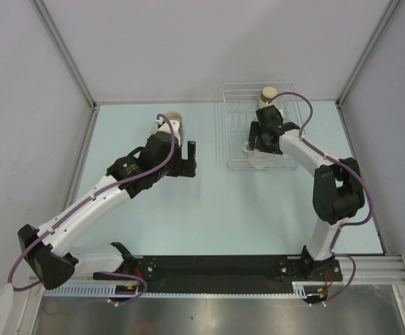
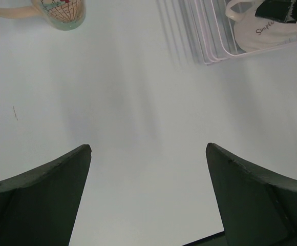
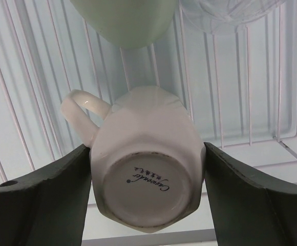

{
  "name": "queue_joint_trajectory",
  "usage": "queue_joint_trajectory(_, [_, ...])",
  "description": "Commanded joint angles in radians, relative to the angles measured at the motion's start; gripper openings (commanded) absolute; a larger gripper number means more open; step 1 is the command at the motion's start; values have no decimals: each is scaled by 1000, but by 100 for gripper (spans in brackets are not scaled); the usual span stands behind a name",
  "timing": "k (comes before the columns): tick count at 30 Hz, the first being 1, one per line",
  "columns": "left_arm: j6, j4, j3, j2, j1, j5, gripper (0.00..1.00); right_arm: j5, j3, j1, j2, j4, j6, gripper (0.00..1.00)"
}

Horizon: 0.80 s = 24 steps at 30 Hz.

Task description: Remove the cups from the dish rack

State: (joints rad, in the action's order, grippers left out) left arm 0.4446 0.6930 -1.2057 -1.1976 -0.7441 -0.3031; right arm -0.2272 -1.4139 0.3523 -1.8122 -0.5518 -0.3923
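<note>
While the right gripper [image 3: 147,154] presses its two fingers against both sides of the white handled mug [image 3: 143,174], this mug is on its side inside the dish rack [image 3: 240,102], its bottom toward the wrist camera; a pale green cup [image 3: 125,20] is just beyond it; a tan cup [image 1: 267,93] is at the rack's far end; the left gripper [image 2: 148,154] hangs spread wide over the table [image 2: 138,92], holding nothing; a cream printed mug [image 2: 61,13] rests on the table beyond it, outside the rack

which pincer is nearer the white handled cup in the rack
Right. The right pincer grips the white handled cup by its sides in the dish rack; the left pincer hangs open over the table, well left of the rack.
</note>
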Motion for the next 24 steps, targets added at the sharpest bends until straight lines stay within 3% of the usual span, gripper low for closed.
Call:
queue_joint_trajectory(1, [14,-35,9,-2,-1,13,100,-14,4,17,8,-19,-26,0])
queue_joint_trajectory(17, [32,-82,12,-13,-1,45,100,-26,-272,10,88,-200,-13,0])
queue_joint_trajectory(20, [49,-102,6,-26,0,68,100,44,-248,-7,135,-182,-36,0])
queue_joint_trajectory(23, [66,-136,1,-36,0,99,100,210,-124,-64,232,-67,-84,0])
queue_joint_trajectory(24, [71,-147,1,-36,0,107,100,335,-82,-87,263,34,-104,0])
